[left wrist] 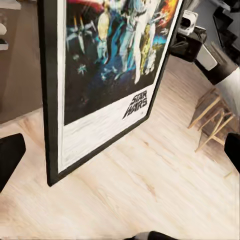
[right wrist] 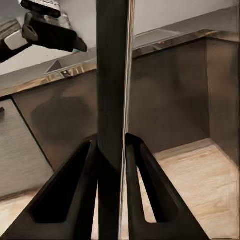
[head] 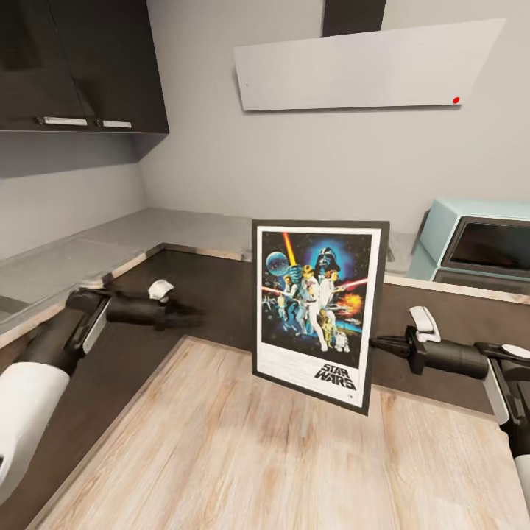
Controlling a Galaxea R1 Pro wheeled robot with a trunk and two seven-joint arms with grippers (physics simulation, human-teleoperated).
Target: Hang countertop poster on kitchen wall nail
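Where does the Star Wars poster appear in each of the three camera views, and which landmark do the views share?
Head view: poster upright at centre, above the wooden floor.
Left wrist view: its front fills the upper left.
Right wrist view: edge-on, between the right claw fingers.
Shared landmark: the wooden floor.

The poster has a black frame, a thin white border and colourful figures on dark blue, with black "STAR WARS" letters on white at the bottom. The floor is pale wood with a light grain. The tabletop is pale grey, its cabinets dark brown. The oven is light turquoise. Both tools, left and right, are black.
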